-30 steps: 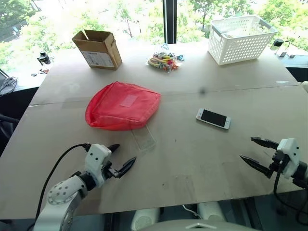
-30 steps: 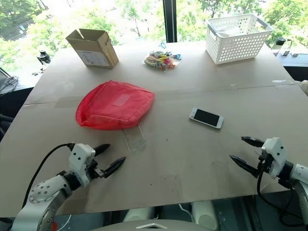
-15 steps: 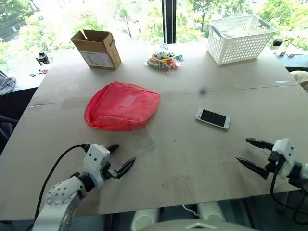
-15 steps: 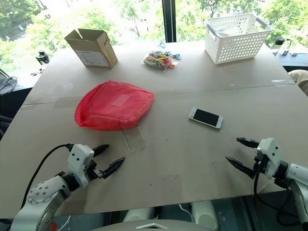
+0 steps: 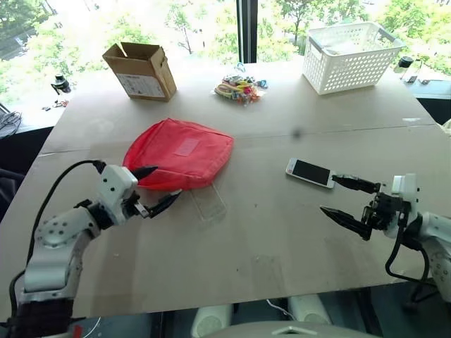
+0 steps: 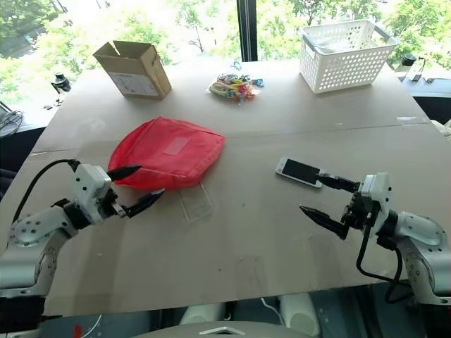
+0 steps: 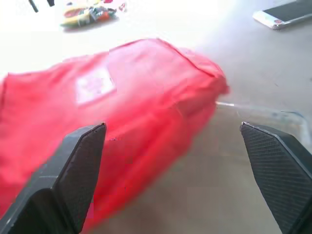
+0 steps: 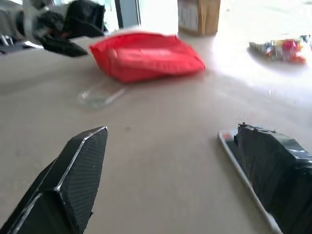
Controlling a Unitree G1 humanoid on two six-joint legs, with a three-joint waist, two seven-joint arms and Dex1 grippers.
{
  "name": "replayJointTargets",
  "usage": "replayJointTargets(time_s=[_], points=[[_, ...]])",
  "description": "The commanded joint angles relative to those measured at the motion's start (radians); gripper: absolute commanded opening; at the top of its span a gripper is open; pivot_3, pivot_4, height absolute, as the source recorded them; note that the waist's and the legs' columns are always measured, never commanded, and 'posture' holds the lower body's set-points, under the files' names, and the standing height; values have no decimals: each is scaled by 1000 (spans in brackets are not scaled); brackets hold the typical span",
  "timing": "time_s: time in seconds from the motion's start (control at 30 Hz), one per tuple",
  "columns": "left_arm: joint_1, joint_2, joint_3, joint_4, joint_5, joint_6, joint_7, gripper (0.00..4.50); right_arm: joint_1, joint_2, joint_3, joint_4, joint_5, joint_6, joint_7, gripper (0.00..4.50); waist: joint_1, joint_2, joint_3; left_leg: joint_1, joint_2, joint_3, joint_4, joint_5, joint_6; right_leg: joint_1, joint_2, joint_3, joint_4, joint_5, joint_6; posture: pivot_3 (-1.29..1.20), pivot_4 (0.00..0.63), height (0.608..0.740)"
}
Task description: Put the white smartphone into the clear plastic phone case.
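The white smartphone [image 5: 311, 172] lies screen up, flat on the table right of centre. The clear plastic phone case [image 5: 209, 203] lies flat just in front of a red pouch [image 5: 180, 155], its far end at the pouch's edge. My left gripper [image 5: 168, 181] is open and empty, hovering at the pouch's near left edge, left of the case. My right gripper [image 5: 328, 193] is open and empty too, its upper finger close beside the phone's right end. The right wrist view shows the phone's edge [image 8: 237, 159], the case [image 8: 100, 95] and the pouch [image 8: 146, 56].
A cardboard box [image 5: 141, 70] stands at the back left. A white basket [image 5: 352, 55] stands at the back right. A bundle of colourful items [image 5: 239, 88] lies between them. The table's front edge [image 5: 232, 299] runs close below both arms.
Both arms have risen. The left gripper went forward to the pouch's edge. The right gripper moved left to beside the phone. Both stayed open.
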State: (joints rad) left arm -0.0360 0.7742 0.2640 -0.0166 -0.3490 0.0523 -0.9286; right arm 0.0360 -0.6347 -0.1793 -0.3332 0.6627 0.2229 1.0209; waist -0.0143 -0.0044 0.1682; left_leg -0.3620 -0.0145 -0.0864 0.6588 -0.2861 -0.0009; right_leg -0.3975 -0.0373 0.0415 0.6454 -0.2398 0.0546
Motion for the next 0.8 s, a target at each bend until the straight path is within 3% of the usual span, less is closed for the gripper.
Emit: replayJointTargets(time_s=[0.03, 0.23, 0.37, 0.73, 0.8], points=[[-93, 26, -57, 161, 81, -87, -44, 4500, -23, 6, 11, -75, 30, 42, -35, 4442, 1, 0, 0, -1, 0, 0, 0, 0, 0, -1, 0, 0, -1, 0, 0, 0, 150, 740], [-226, 43, -162, 332, 147, -107, -134, 4500, 0, -7, 10, -104, 6, 61, -47, 4442, 2, -2, 0, -18, 0, -3, 1, 0, -1, -16, -2, -1, 0, 1, 1, 0, 150, 740], [-291, 25, -183, 411, 172, -120, -126, 4500, 29, -9, 1, -119, -1, 56, -59, 4442, 2, -2, 0, -18, 0, -3, 1, 0, 0, -16, -2, -2, 1, 1, 1, 0, 150, 740], [-362, 7, -186, 446, 196, -137, -97, 123, 49, 4, 14, -139, -25, 46, -84, 4500, -2, -2, 0, -16, 0, -1, 11, 0, 0, -15, -1, -1, 14, 1, 1, 0, 150, 740], [-398, 5, -170, 496, 230, -166, -16, 42, 34, 9, 18, -139, -19, 49, -89, 4500, -1, -2, 0, -16, 0, -1, 11, 0, 0, -15, 0, -1, 14, 1, 1, 0, 150, 740]])
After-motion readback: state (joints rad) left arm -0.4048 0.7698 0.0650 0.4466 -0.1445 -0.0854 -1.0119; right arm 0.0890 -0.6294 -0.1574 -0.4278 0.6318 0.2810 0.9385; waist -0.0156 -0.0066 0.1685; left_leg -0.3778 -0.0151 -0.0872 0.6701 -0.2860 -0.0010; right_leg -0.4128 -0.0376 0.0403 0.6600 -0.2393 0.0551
